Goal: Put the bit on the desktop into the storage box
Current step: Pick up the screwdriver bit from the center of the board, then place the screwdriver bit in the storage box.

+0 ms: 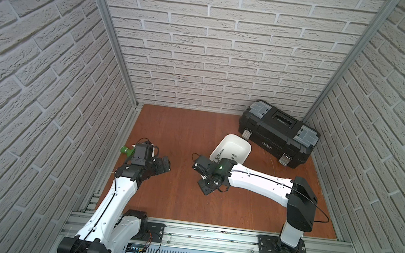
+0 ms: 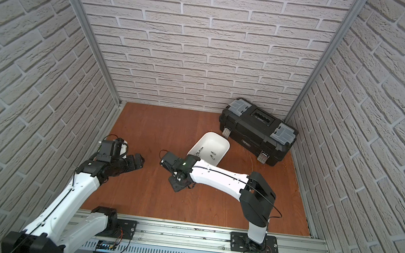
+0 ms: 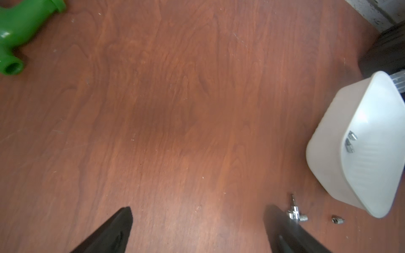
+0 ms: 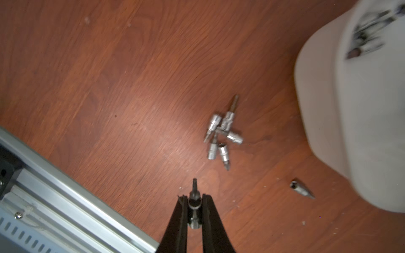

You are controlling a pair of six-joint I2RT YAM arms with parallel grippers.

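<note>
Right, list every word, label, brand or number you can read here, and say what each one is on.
Nothing here reads clearly.
Black toolbox: a small pale label on its front wall, too small to read.
Loose bits on the desktop: blurred, no marking legible.
Storage box: no text visible.

Storage box (image 4: pixel 350 131) beyond my right claw (image 4: pixel 194 197) blurred, cut by the edge; bits (image 4: pixel 368 37) inside it a smear, I can't count them
</note>
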